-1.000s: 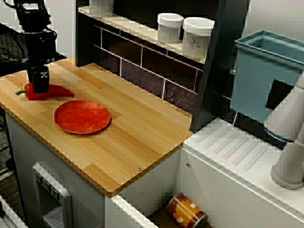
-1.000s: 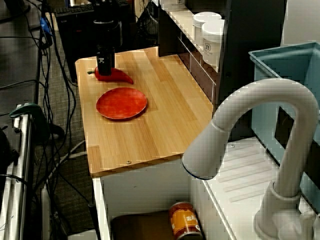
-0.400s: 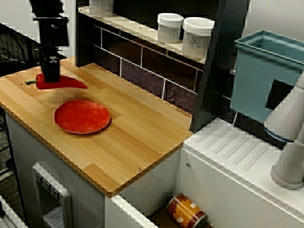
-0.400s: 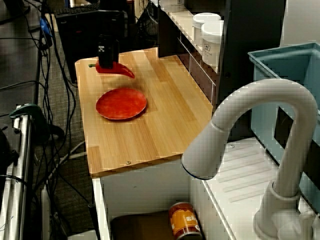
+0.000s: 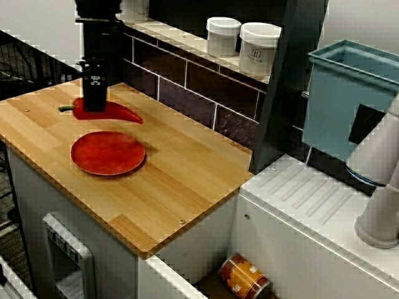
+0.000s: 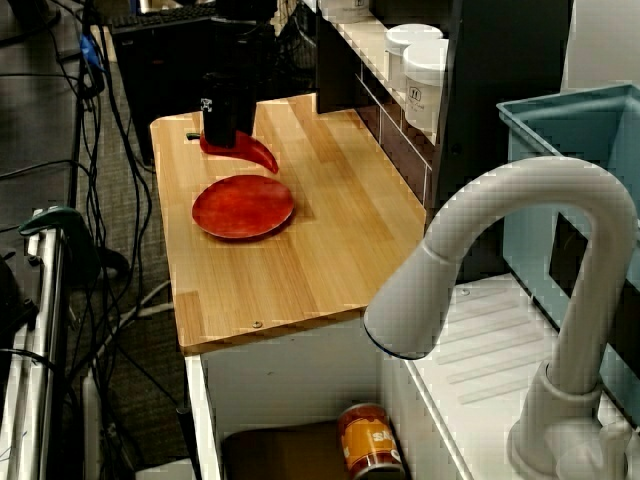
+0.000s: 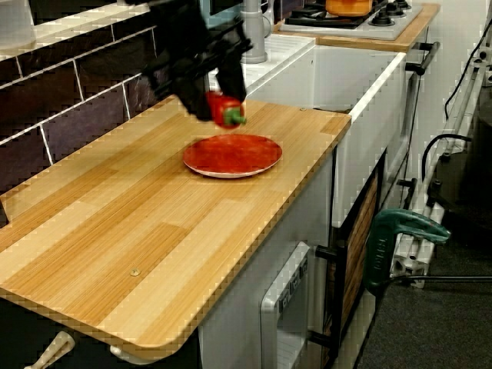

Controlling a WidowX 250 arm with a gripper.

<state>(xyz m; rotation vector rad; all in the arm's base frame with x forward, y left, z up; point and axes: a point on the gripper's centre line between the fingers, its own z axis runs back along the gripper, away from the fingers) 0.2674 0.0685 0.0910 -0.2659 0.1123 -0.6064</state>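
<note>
1. View from above: the black robot gripper (image 5: 93,106) has its jaws clamped on the long red chilli pepper with a green stem (image 5: 121,114).
2. The pepper sits just behind the round red plate (image 5: 107,153), on its wall side.
3. The plate rests on the wooden countertop (image 5: 187,174).

Your site: mock kitchen inside a lab. Around the wooden counter (image 5: 187,180): tiled backsplash (image 5: 187,84) behind, jars (image 5: 259,48) above, faucet (image 6: 530,188) and stove (image 7: 346,24) beside, loose floor cables (image 6: 110,110) alongside.

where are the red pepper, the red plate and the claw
red pepper (image 5: 120,113), view facing the shelf, on its tapered body
red plate (image 5: 107,152), view facing the shelf, on its bare middle
claw (image 5: 93,107), view facing the shelf, between its fingertips
</note>
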